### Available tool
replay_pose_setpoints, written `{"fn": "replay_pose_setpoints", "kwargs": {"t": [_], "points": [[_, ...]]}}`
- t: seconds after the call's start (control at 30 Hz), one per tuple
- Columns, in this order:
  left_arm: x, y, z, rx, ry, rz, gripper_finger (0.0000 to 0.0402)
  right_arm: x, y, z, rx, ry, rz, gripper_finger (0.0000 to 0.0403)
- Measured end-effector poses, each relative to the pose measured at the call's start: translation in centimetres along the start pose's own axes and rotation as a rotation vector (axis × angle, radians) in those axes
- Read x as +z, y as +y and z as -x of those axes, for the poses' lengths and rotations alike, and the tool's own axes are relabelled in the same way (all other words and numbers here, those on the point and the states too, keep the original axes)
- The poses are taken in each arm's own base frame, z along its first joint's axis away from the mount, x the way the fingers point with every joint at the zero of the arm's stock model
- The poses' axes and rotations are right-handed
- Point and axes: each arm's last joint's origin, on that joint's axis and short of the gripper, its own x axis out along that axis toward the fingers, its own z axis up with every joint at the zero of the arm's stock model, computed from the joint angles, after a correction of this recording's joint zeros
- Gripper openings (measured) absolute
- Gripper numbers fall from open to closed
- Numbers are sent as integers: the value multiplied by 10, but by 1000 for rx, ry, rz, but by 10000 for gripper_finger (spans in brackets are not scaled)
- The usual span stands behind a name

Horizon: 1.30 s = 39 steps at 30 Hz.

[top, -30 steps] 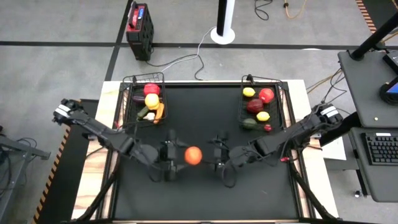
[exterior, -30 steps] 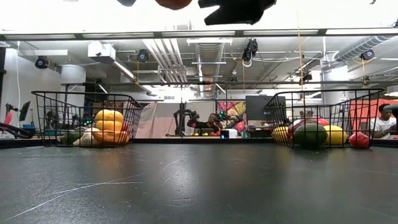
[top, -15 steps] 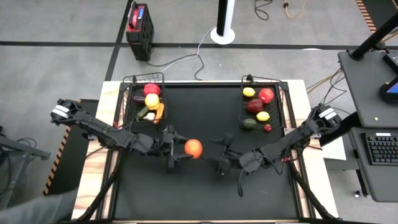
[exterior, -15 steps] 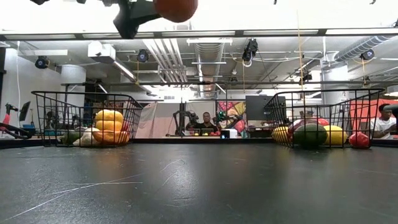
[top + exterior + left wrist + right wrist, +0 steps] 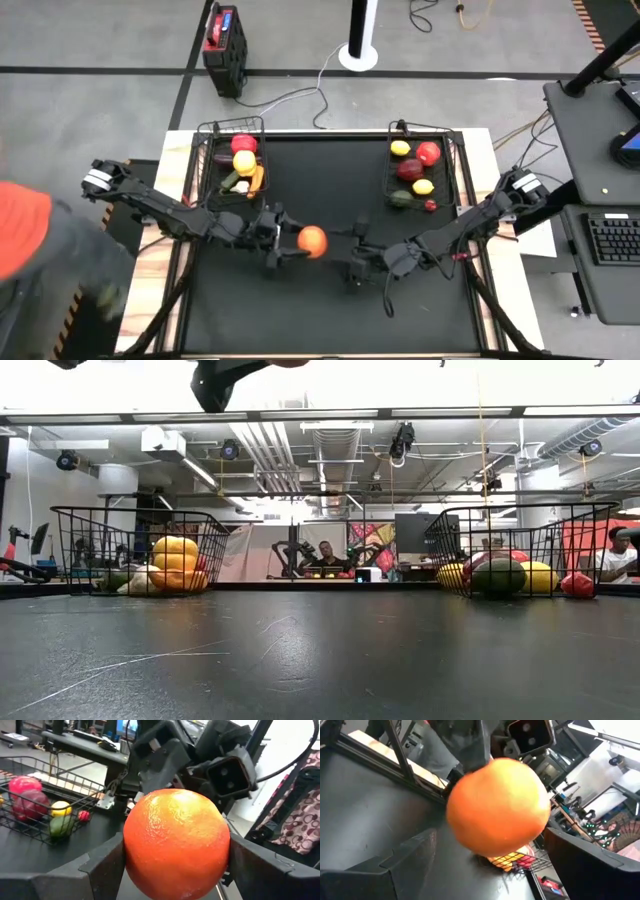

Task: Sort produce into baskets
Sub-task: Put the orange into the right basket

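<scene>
Orange (image 5: pixel 312 241) gripped in left claw (image 5: pixel 297 243) above black tabletop (image 5: pixel 330 310); right claw (image 5: pixel 352 250) open nearby. Baskets (image 5: pixel 232 160) at far corners. Grey floor, person at left edge.

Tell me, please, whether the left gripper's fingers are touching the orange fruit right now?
Touching. The left wrist view shows the orange fruit pressed between both fingers with no gap; in the high view the left gripper holds it above the table.

A red-and-black box (image 5: pixel 224 36) sits on the grey floor beyond the table, near a white pole base (image 5: pixel 359 54) with cables, while a keyboard (image 5: pixel 613 240) lies on a side desk.
</scene>
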Motion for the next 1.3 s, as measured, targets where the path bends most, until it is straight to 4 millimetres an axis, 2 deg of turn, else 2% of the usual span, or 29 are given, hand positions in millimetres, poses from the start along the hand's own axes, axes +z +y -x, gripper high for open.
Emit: {"fn": "replay_pose_setpoints", "kwargs": {"t": [0.33, 0.8, 1.0, 1.3], "points": [[-1, -5, -19, -12, 23, -17, 288, -2, -3, -4, 22, -24, 73, 359], [-1, -4, -19, -13, 15, -7, 302, 0, -4, -4, 14, -37, 165, 351], [-1, -4, -20, -15, 14, 3, 293, 1, -6, -4, 4, -44, 196, 356], [-1, -4, -20, -20, 15, 7, 311, 2, -6, -4, 21, -68, 172, 354]]}}
